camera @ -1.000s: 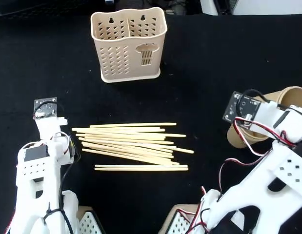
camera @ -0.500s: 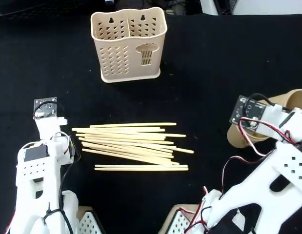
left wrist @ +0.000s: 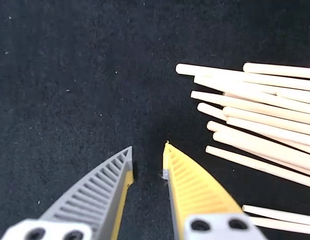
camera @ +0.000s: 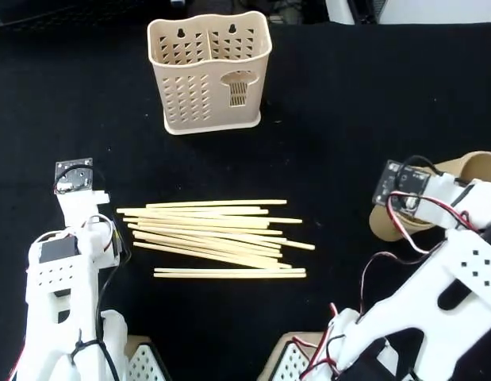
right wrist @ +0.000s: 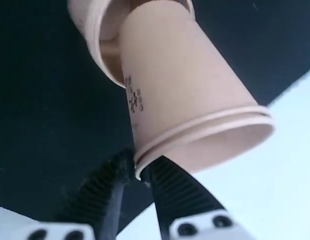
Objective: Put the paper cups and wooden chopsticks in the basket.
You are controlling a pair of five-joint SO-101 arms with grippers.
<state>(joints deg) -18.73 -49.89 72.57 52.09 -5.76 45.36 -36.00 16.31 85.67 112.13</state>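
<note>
At least three nested paper cups lie tilted at the table's right edge. The outer cup (camera: 385, 224) rests on the cloth and the inner cups stick out of it. My right gripper (right wrist: 140, 171) is shut on the rim of the inner cups (right wrist: 185, 100), which sit inside the other cup (right wrist: 92, 30). A loose pile of wooden chopsticks (camera: 217, 234) lies mid-table. My left gripper (left wrist: 147, 152) hovers just left of the chopstick ends (left wrist: 255, 115), narrowly open and holding nothing. The beige perforated basket (camera: 209, 79) stands upright at the back.
The basket has two compartments split by a divider (camera: 209, 46). Black cloth (camera: 364, 103) covers the table between the basket, the chopsticks and the cups. The table's right edge (right wrist: 290, 165) lies just beside the cups.
The right arm has shifted a little right and toward the front, and the inner cups have tipped lower. The left arm and the chopsticks have stayed put.
</note>
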